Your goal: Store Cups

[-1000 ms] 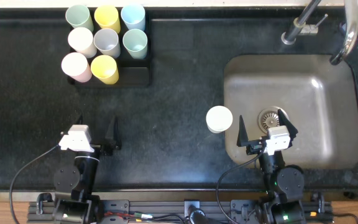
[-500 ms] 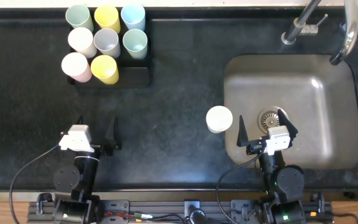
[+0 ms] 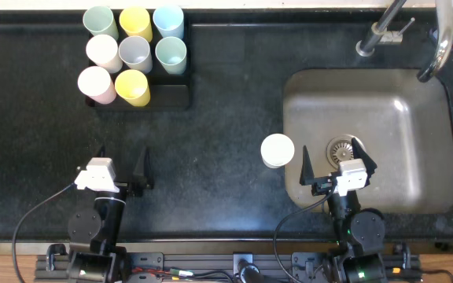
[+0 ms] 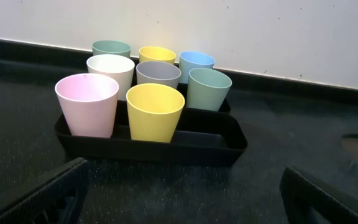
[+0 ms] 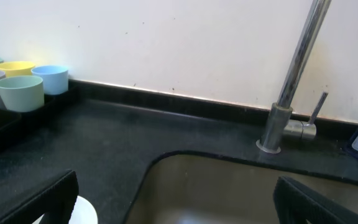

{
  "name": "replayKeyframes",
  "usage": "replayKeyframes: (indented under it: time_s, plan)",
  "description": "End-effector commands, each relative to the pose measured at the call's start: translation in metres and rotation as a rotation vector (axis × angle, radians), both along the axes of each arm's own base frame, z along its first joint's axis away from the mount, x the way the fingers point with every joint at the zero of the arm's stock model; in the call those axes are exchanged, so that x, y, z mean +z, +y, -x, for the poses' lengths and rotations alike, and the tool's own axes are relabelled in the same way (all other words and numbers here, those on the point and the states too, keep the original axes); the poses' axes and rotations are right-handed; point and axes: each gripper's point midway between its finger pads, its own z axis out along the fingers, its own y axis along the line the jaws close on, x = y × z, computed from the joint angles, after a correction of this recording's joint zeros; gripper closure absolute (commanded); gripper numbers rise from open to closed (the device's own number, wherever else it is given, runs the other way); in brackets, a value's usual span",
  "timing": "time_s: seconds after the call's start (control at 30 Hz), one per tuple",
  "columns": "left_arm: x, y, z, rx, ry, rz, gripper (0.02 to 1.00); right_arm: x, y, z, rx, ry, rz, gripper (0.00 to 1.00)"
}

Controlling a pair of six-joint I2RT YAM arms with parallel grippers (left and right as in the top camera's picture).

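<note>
On the black counter (image 3: 219, 110) the loose cup (image 3: 278, 150) stands just beside the sink (image 3: 392, 110), well apart from the tray (image 3: 170, 97); left tool (image 3: 123, 157) and right tool (image 3: 331, 155) are open and empty, so grip its wall squarely, without tipping it.

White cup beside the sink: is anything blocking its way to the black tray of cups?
Nothing visible does. Only open black countertop lies between the white cup and the tray, whose empty corner spot is on the side nearest the cup.
</note>
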Motion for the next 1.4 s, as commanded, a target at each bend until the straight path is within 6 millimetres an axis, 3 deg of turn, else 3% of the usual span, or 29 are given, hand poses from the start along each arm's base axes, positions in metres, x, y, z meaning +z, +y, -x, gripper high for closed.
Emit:
replayKeyframes:
  time_s: [0.03,0.3,0.43,0.5,0.53,0.63,0.8,1.0,1.23,1.4]
  plan:
    - [0.001,-0.001,0.001,-0.013,-0.009,-0.016,0.018,0.006,-0.001,0.000,-0.005,-0.008,0.001,0.005]
    - [0.001,-0.001,0.001,-0.013,-0.009,-0.016,0.018,0.092,0.001,-0.011,-0.004,0.043,0.011,0.003]
    - [0.001,-0.001,0.001,-0.013,-0.009,-0.016,0.018,0.107,0.003,-0.020,-0.008,0.267,0.035,0.005]
    - [0.001,-0.001,0.001,-0.013,-0.009,-0.016,0.018,0.101,0.004,-0.025,-0.009,0.416,0.066,0.005]
    - [0.001,-0.001,0.001,-0.013,-0.009,-0.016,0.018,0.088,0.006,-0.030,-0.011,0.588,0.076,0.005]
    - [0.001,-0.001,0.001,-0.013,-0.009,-0.016,0.018,0.064,0.017,-0.030,0.032,0.812,0.082,0.003]
    - [0.001,-0.001,0.001,-0.013,-0.009,-0.016,0.018,0.007,0.050,-0.005,0.208,1.245,0.022,0.003]
    - [0.001,-0.001,0.001,-0.013,-0.009,-0.016,0.020,-0.031,0.053,0.004,0.196,1.464,0.009,0.005]
    - [0.001,-0.001,0.001,-0.013,-0.009,-0.016,0.018,-0.060,0.048,-0.003,0.114,1.579,0.000,0.005]
    - [0.001,-0.001,0.001,-0.013,-0.009,-0.016,0.018,-0.071,0.050,-0.018,0.061,1.574,-0.043,0.003]
